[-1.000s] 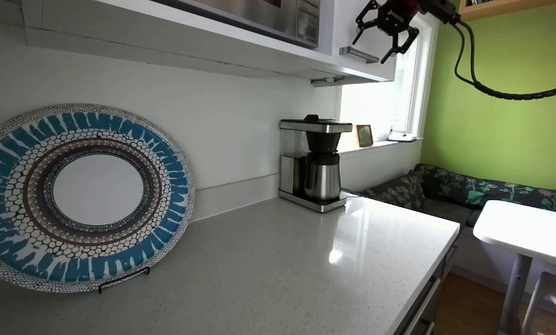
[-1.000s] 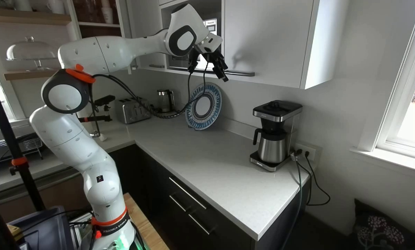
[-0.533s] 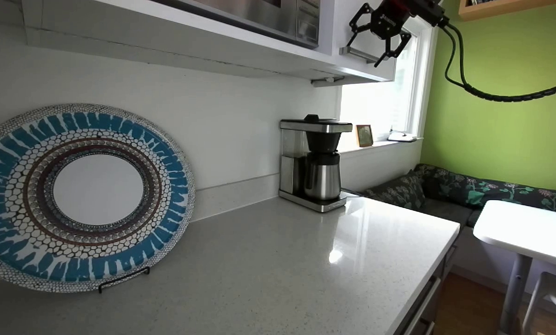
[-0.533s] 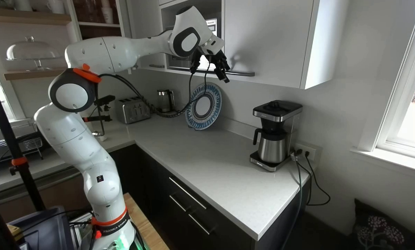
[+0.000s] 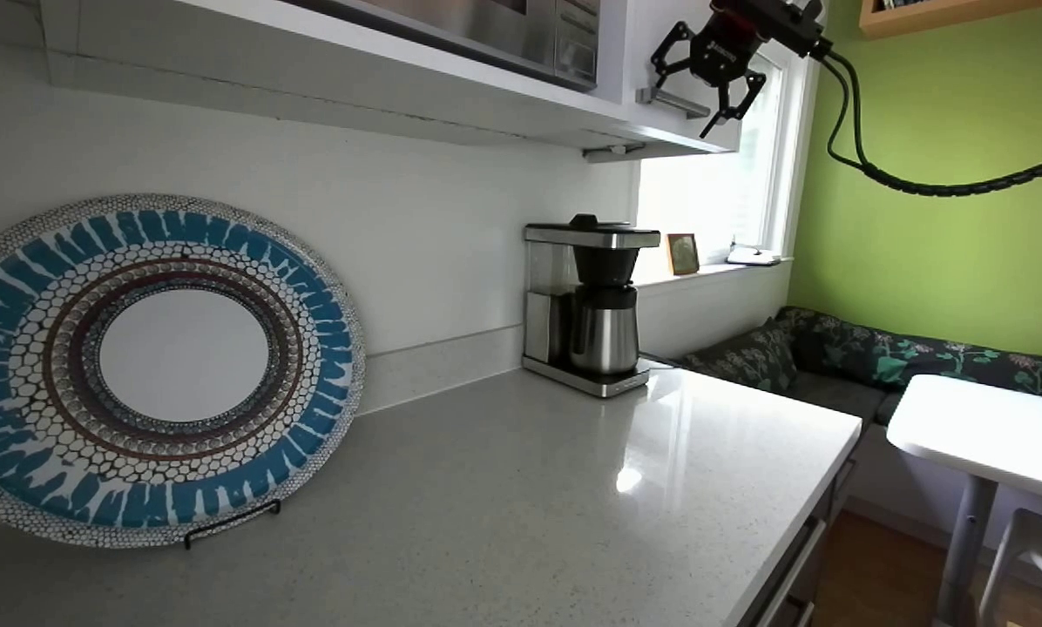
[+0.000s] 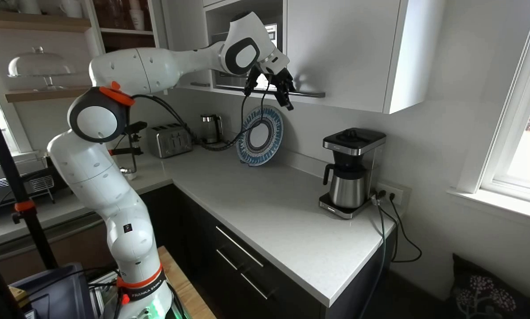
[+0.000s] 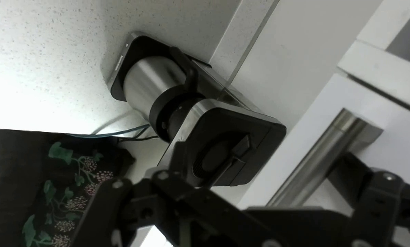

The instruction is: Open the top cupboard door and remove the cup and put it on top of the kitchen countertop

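Observation:
The white upper cupboard door (image 6: 340,53) is shut, so its inside is hidden. Its metal bar handle (image 6: 311,94) runs along the lower edge, and also shows in the wrist view (image 7: 311,164). My gripper (image 5: 682,110) is open and empty at the handle (image 5: 685,104), with its fingers spread on either side of the bar in the wrist view. I cannot tell whether they touch it. No cup shows at the door. The pale kitchen countertop (image 6: 265,195) lies below, and also shows in the other views (image 5: 486,488) (image 7: 54,51).
A coffee maker (image 6: 351,177) stands on the countertop below the cupboard. A round patterned plate (image 6: 251,155) leans on the wall. A microwave (image 5: 486,26) sits beside the door. White cups (image 6: 137,18) stand on shelves at the left. A cable (image 5: 930,187) hangs from my arm.
My gripper has moved a little towards the cupboard and lower, its fingers now around the handle's height. It stays open. The door and the other things have not moved.

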Motion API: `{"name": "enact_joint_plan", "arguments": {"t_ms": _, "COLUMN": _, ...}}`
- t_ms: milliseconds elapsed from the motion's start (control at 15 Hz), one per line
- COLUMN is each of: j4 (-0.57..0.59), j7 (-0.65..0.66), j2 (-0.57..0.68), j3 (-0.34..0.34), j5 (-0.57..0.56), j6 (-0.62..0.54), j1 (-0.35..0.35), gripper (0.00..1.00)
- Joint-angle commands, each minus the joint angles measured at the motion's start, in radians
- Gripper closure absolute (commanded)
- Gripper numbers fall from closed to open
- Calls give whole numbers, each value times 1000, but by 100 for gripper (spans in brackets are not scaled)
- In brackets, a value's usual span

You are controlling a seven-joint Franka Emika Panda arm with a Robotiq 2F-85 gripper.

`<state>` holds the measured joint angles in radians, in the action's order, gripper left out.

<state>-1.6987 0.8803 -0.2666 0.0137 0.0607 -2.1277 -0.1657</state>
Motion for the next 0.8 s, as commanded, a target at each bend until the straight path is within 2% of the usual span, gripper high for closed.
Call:
{"name": "enact_joint_plan", "arguments": {"t_ms": 0, "j4": 24, "j7": 8, "j2": 10, "j3": 7, "j5": -47, "j6": 74, "j1": -3, "gripper": 0}}
{"name": "enact_joint_plan", "arguments": {"t_ms": 333, "j4": -13, "j7": -62, "j2": -39, "j3": 24, "j5": -121, "j6": 140, "j1": -11, "gripper": 0}}
{"name": "enact_joint_plan", "arguments": {"t_ms": 733, "j4": -58, "j7": -247, "j2": -123, "j3": 81, "j5": -155, "j6": 232, "j1": -34, "gripper": 0}}
